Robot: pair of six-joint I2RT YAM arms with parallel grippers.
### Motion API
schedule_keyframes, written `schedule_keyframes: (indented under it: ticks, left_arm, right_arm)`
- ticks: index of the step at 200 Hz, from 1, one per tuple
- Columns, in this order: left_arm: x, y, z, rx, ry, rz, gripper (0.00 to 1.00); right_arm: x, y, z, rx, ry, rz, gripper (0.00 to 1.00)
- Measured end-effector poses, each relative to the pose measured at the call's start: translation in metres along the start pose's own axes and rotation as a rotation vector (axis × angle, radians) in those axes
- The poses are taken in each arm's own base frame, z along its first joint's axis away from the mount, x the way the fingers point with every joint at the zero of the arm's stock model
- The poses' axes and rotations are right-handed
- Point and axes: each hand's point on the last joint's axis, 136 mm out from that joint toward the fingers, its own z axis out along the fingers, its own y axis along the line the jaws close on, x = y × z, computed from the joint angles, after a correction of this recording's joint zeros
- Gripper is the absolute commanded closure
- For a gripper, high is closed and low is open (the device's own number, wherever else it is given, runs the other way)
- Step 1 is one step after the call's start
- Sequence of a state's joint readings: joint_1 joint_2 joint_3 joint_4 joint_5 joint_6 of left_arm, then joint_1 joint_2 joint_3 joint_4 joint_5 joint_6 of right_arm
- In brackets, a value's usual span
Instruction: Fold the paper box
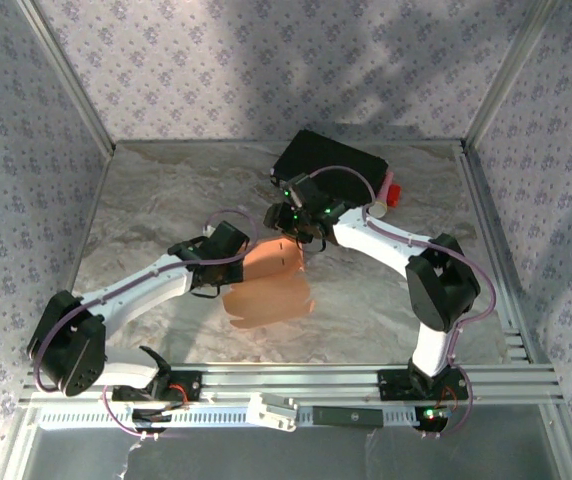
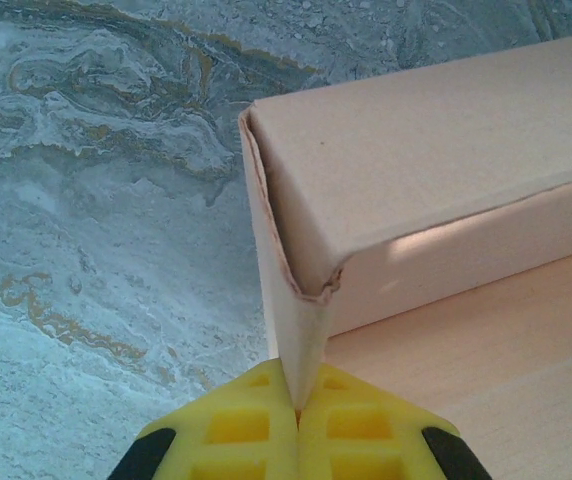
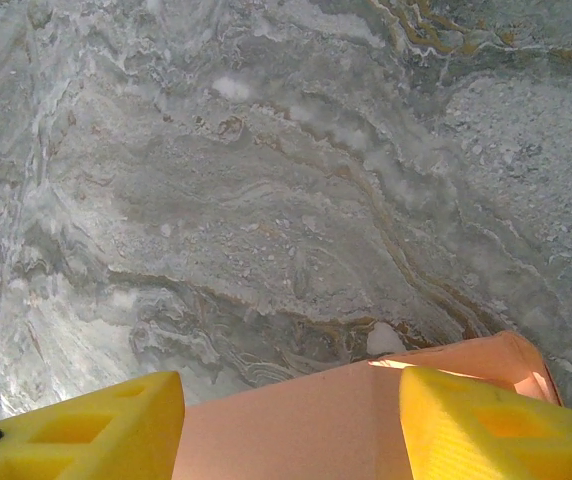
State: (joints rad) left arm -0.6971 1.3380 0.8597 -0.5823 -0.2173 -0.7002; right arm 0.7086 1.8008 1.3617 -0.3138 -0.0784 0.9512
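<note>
The paper box [image 1: 269,290] is salmon-brown cardboard lying mid-table, partly folded, with a raised wall at its far side. My left gripper [image 1: 238,262] comes in from the left. In the left wrist view, my left gripper [image 2: 296,405] is shut, its yellow fingers [image 2: 236,430] pinching a folded corner flap of the paper box [image 2: 416,150]. My right gripper [image 1: 296,236] hangs over the box's far edge. Seen from the right wrist, my right gripper [image 3: 291,425] is open, its yellow fingers [image 3: 96,430] wide apart over a panel of the paper box [image 3: 306,425].
A black hard case [image 1: 331,160] lies at the back of the marble table [image 1: 166,200], just behind the right wrist. A small red and white object [image 1: 386,195] sits beside it. Patterned walls close in three sides, and a metal rail [image 1: 296,380] runs along the front.
</note>
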Motion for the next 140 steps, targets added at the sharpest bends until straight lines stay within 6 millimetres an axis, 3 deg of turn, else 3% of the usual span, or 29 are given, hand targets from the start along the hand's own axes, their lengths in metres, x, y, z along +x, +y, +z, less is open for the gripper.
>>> schedule_keyframes:
  ticks: [47, 140]
  left_arm:
    - [-0.004, -0.003, -0.003, 0.0, -0.017, 0.005, 1.0]
    - [-0.006, -0.008, -0.005, -0.007, -0.035, 0.028, 1.0]
  right_arm:
    - [0.012, -0.014, 0.005, 0.034, 0.028, 0.001, 0.4]
    - [0.027, -0.014, 0.013, -0.014, 0.054, 0.1, 0.62]
